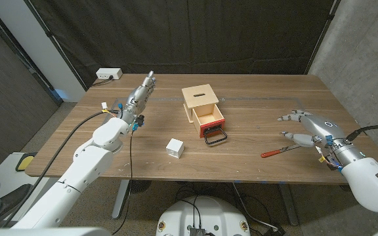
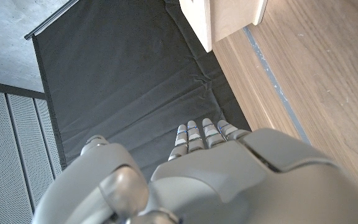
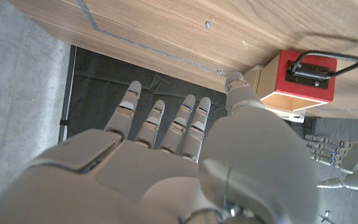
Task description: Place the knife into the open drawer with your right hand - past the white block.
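Knife (image 1: pixel 279 151), red-handled, lies on the wooden table (image 1: pixel 254 167) near its front edge, just beside the right hand (image 1: pixel 307 129), whose fingers are spread and hold nothing; whether a fingertip touches the blade is hard to tell. White block (image 1: pixel 174 147) sits left of the knife, well apart from it. Farther back, the small wooden box (image 1: pixel 200 100) has its red-fronted drawer (image 1: pixel 210 123) pulled open, black handle toward the robot; its inside is hard to see. Left hand (image 1: pixel 140 97) reaches out straight at the far left, fingers together, empty. A white power strip (image 1: pixel 108 74) sits at the far corner.
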You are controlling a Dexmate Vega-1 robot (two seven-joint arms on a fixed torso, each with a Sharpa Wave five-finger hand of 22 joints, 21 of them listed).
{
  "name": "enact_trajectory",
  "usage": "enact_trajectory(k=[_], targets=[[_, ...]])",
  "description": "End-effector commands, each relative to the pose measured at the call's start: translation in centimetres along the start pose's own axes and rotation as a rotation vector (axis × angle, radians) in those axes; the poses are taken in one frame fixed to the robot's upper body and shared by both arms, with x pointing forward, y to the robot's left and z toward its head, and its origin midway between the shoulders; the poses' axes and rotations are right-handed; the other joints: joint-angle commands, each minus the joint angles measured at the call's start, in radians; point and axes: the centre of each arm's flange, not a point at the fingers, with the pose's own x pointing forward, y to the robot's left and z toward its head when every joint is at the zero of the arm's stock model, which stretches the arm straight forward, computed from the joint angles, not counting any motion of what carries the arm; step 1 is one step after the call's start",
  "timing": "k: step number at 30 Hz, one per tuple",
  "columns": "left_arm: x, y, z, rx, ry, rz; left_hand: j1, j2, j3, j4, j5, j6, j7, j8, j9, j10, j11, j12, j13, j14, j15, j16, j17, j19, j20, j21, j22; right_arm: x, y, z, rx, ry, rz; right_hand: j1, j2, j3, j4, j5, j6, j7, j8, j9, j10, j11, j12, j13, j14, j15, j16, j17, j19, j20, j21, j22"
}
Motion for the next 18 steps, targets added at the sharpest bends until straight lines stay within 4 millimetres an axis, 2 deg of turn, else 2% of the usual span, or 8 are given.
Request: enact_trajectory(k=[1,6,15,18], targets=[[0.3,-0.1,-0.3,-0.008,0.004,-0.007,0.001,0.009,-0.008,-0.001,-0.005,0.003,0.004,0.003,0.003,0.006,-0.001,0.002,0.003,0.002,-0.006,0.002,0.003,-0.008,-0.023,-0.001,0.005,0.5,-0.3,0.8,-0.120,-0.030,0.075,0.016,0.000,0.006,-0.003,0.009,0.009,0.000,-0.004,0.005,0.001,-0.005,0.000,0.002,0.015,-0.047,0.009,0.004,0.009,-0.007,0.009,0.003],[0.3,0.0,-0.3,-0.010,0.000,0.000,0.003,0.012,-0.010,-0.001,-0.008,0.020,0.005,0.005,0.002,0.019,-0.003,0.004,0.003,0.017,-0.008,0.005,0.003,0.000,-0.040,0.003,0.005,1.1,-0.2,1.2,-0.125,-0.049,0.138,0.020,-0.001,0.005,-0.001,0.009,0.012,0.000,-0.003,0.006,0.006,-0.005,0.002,0.003,0.027,-0.049,0.013,0.004,0.011,-0.008,0.010,0.003],[0.4,0.5,-0.1,-0.004,-0.001,0.003,0.005,0.013,-0.012,-0.001,-0.010,0.023,0.001,0.003,0.002,0.023,-0.005,0.002,0.003,0.017,-0.010,0.003,0.003,-0.004,-0.038,0.002,0.005,2.2,0.6,1.5,-0.169,-0.065,0.190,0.036,-0.001,0.009,-0.003,0.010,0.023,0.000,0.000,0.007,0.014,-0.006,0.004,0.003,0.035,-0.059,0.013,0.004,0.004,-0.011,0.008,0.004],[0.4,0.6,-0.1,-0.005,-0.001,0.006,0.005,0.014,-0.012,-0.001,-0.010,0.023,0.001,0.002,0.002,0.023,-0.006,0.001,0.003,0.016,-0.012,0.002,0.003,-0.006,-0.037,0.001,0.005,2.5,1.0,1.2,-0.167,-0.072,0.205,0.047,0.005,0.009,0.004,0.011,0.032,0.000,0.002,0.007,0.033,-0.006,0.008,0.005,0.062,-0.074,0.020,0.007,0.026,-0.038,0.018,0.005]])
